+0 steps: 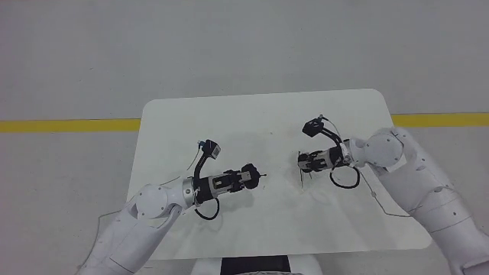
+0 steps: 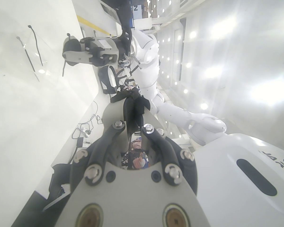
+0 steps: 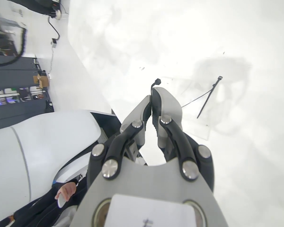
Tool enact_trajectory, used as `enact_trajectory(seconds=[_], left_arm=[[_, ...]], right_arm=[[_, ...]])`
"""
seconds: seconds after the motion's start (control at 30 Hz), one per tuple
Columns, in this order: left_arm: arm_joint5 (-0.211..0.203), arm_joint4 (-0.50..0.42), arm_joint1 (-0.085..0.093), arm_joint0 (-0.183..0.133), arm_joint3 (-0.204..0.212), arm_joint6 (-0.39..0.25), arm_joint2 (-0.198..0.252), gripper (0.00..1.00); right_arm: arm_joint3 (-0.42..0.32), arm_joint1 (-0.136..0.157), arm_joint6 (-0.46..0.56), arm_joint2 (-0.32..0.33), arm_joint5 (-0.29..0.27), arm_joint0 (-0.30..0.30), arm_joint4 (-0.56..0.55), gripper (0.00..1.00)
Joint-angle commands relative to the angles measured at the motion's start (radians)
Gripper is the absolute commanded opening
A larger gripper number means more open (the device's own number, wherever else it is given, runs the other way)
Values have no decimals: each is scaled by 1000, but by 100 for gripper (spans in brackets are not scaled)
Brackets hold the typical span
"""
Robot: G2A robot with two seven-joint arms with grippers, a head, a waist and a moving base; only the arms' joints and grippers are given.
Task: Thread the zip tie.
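Observation:
My right gripper [image 3: 152, 95] is shut on a black zip tie [image 3: 157, 81], whose head sticks out past the fingertips. In the top view this gripper [image 1: 302, 159] is right of the table's centre, and the tie's tail [image 1: 303, 177] hangs below it. The left wrist view shows the same gripper [image 2: 66, 53] from the front, the tail [image 2: 63, 68] dangling. My left gripper [image 1: 258, 174] faces it across a small gap at about the same height. Its fingers [image 2: 132, 109] are together, and I cannot tell if anything is between them.
Two loose black zip ties [image 3: 209, 95] [image 2: 36, 45] lie on a clear plastic sheet [image 3: 198, 128] on the white table [image 1: 252, 122], beyond the right gripper. The floor with yellow lines lies past the table's far edge.

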Motion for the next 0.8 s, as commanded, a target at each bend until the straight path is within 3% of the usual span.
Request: enact_trajectory(seconds=[0.0,0.13,0.5,0.6,0.77], left_arm=[[0,0,0,0,0,0,0,0],[0,0,0,0,0,0,0,0],[0,0,0,0,0,0,0,0],[10,7,-2,-3,-7,19,11,0],[13,51,-9,-20,-12,72,53,0]], right_arm=[[-13,10,0,30,0,-20,59,0],[-45,23,2,81,0,-54,167,0],[-45,23,2,81,0,-54,167,0],[-91,23,-90,103,0,-74,158,0],[-176,32,-224,168,0,-157,166,0]])
